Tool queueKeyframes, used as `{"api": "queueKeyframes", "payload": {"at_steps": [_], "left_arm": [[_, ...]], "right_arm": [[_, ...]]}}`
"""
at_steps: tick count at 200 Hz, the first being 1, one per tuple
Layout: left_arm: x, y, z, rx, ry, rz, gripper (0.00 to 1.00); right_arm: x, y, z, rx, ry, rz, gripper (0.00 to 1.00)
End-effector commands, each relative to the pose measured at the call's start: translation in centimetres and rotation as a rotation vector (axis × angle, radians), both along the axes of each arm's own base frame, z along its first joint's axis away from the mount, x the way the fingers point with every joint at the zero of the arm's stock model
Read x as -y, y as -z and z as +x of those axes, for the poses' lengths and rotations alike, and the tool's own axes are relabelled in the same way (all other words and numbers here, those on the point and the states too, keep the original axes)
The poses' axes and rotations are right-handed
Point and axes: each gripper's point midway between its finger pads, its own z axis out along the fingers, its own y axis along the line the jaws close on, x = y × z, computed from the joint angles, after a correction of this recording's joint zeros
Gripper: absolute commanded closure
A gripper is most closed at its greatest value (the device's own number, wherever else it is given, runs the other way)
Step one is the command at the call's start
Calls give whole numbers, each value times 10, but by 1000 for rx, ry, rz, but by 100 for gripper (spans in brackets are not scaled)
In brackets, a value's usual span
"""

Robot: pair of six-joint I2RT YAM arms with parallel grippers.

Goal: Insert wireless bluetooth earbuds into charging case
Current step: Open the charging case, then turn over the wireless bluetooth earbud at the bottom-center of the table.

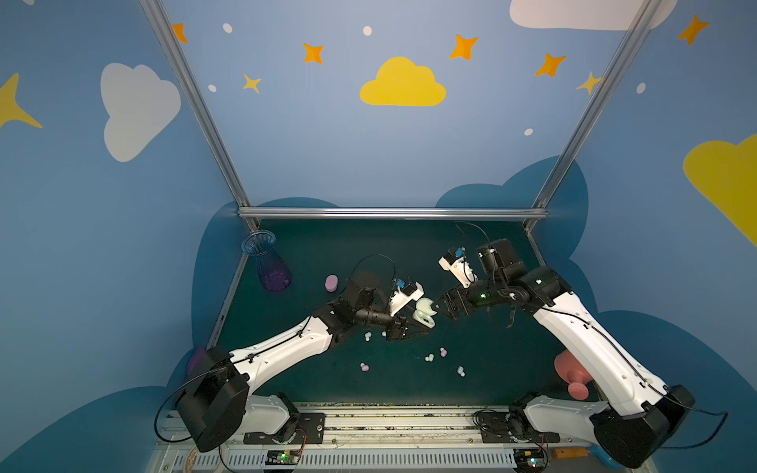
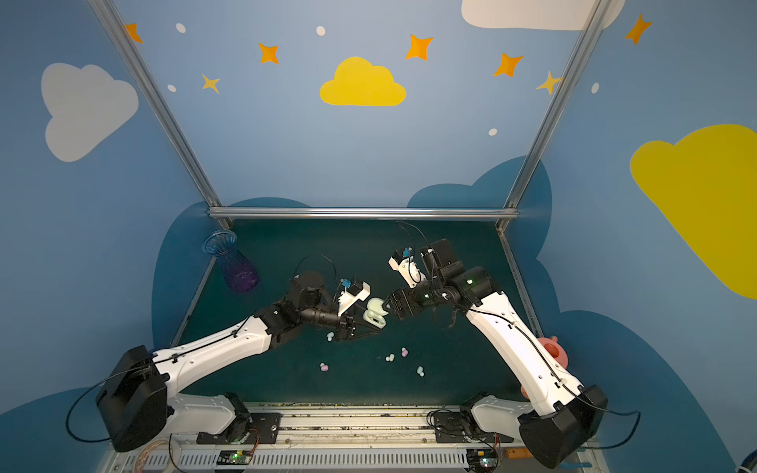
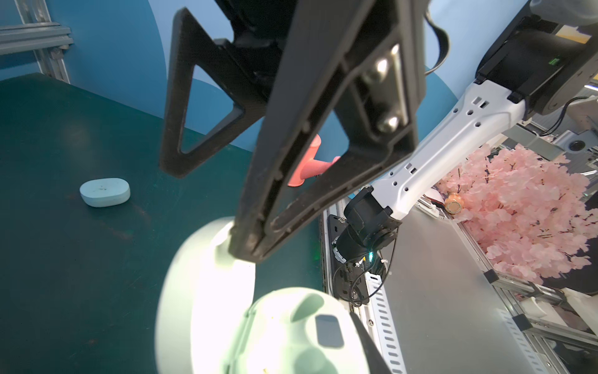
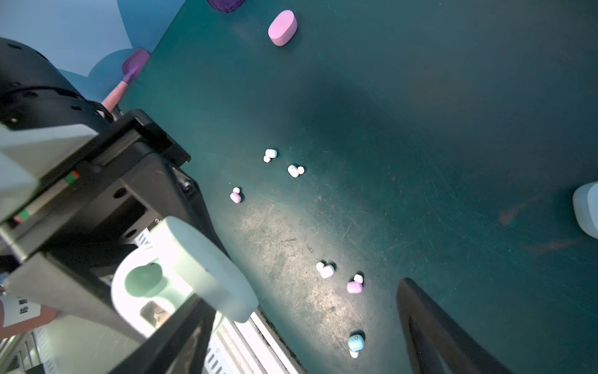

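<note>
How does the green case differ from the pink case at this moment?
The green case is open, with its lid swung back; the pink case is closed. The green case is held off the table by the left claw; the pink case lies on the table alone. Both are smooth rounded ovals of one plain colour.

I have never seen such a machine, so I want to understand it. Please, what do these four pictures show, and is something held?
It is a robot with two arms over a green table. Two pictures look down from above; the other two come from a camera on each wrist. The left gripper holds an open pale green charging case. The right gripper is open, close beside it. Six tiny earbuds lie loose on the table, along with a closed pink case, a pale blue case, a vase and a pink watering can.
</note>
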Motion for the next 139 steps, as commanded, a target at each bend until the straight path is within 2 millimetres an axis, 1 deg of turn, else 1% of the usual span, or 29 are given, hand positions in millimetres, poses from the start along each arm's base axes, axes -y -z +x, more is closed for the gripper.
{"api": "queueKeyframes", "payload": {"at_steps": [1,35,56,78,100,119,139], "left_arm": [[-6,-4,3,36,-44,-10,80],[-20,1,13,19,-131,8,80],[-33,3,20,28,-215,6,80],[-47,2,23,58,-302,-8,80],[-58,1,24,81,-359,-13,79],[-66,0,24,98,-394,-12,79],[-71,-3,24,112,-418,-13,79]], "right_arm": [[4,-22,-10,-14,25,53,13],[11,-25,-22,-84,90,76,12],[16,-14,-28,-156,159,81,12],[16,11,-33,-271,238,96,12],[13,51,-39,-399,336,76,12],[8,79,-44,-465,389,44,12],[1,101,-47,-508,425,-3,12]]}}
